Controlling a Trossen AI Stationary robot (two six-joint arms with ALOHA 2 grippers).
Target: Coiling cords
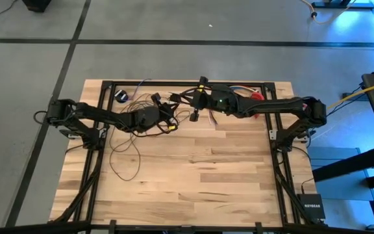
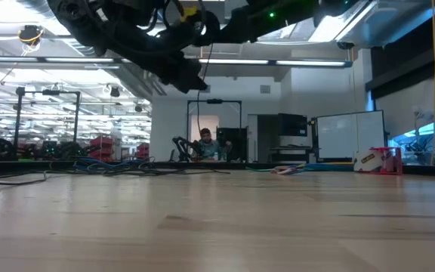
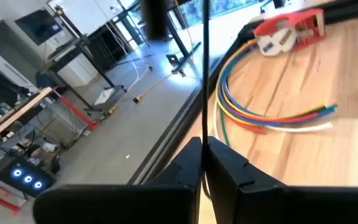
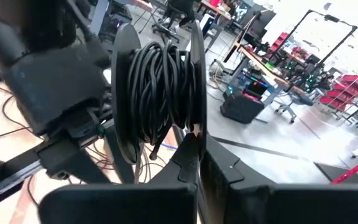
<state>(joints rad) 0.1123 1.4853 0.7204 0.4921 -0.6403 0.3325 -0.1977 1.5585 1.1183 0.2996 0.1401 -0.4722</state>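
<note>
Dark cords (image 4: 163, 93) between both clamped tools

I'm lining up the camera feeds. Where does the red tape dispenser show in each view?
High: tape dispenser at the table's far edge, partly under the right arm.
Low: on the table's far side, at the picture's right.
Left wrist: ahead of the fingers, at the table edge.
Right wrist: not in it.
Landmark: coloured wires beside it.

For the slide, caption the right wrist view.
Right end effector shut on the rim of a black spool wound with dark cord, workshop behind.
</note>
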